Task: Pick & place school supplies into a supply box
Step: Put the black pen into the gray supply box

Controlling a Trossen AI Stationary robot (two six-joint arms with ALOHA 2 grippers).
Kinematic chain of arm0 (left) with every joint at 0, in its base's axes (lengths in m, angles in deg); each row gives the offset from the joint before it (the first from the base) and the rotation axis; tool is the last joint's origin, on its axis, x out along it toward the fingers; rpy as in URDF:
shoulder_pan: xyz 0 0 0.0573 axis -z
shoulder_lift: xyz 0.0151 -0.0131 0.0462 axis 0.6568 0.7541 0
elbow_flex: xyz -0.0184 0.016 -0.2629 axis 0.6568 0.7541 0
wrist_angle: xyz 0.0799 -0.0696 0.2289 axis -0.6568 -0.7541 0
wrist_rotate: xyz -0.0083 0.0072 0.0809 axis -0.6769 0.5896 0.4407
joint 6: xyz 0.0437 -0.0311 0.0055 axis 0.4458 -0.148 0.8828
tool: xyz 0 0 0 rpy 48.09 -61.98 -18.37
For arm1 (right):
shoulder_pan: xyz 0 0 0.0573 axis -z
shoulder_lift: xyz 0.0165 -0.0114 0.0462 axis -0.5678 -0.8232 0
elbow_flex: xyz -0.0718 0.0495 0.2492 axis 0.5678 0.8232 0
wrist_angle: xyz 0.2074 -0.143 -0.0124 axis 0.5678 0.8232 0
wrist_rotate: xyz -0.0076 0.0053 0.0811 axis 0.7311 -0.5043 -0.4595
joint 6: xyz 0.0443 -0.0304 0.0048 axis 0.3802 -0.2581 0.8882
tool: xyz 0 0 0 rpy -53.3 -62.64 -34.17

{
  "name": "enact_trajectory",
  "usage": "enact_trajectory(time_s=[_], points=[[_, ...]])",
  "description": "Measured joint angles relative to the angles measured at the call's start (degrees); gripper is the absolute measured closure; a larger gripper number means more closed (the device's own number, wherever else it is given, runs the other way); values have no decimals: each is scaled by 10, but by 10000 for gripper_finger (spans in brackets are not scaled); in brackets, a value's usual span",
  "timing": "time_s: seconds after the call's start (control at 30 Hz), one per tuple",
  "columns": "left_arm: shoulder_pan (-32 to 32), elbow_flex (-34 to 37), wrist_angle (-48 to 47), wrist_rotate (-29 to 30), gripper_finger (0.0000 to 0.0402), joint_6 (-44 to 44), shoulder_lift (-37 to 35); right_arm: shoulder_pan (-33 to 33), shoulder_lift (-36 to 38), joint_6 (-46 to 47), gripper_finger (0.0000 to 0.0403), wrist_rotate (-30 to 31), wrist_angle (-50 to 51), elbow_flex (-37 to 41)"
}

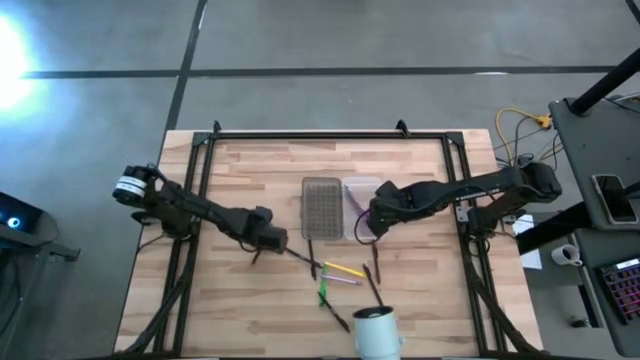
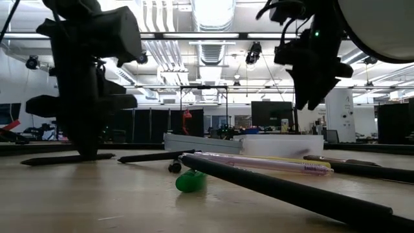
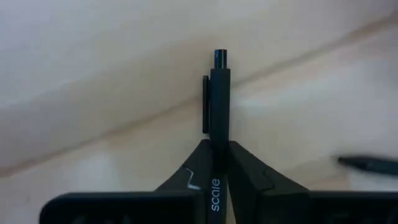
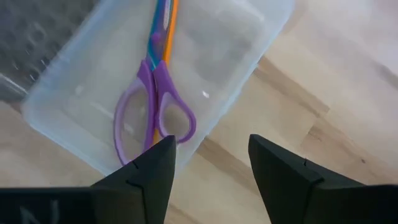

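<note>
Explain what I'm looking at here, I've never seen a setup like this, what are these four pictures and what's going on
Two robot arms work at a wooden table. One picture looks down from above, one looks level across the tabletop, and two come from cameras on the arms' wrists. The left hand is shut on a black pen down at the table. The right hand is open over the clear supply box, which already holds purple scissors. Markers, more pens and a white cup lie on the table.

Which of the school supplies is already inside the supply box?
The purple-handled scissors, lying in the clear half of the supply box; the pens and markers are on the table.
</note>
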Motion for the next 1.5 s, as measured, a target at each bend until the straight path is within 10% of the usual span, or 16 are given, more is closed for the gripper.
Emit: enact_trajectory(time_s=[0.5,0.8,1.23,1.5], points=[[-26,-8,225,62,390,36,-141,-3,161,146,231,74,34,32],[-173,-33,533,-49,390,82,-31,-3,176,181,241,75,32,61],[-208,-402,303,-132,383,205,256,-3,176,199,248,88,30,61],[-230,-411,317,-133,383,166,272,-3,177,209,250,88,48,61]])
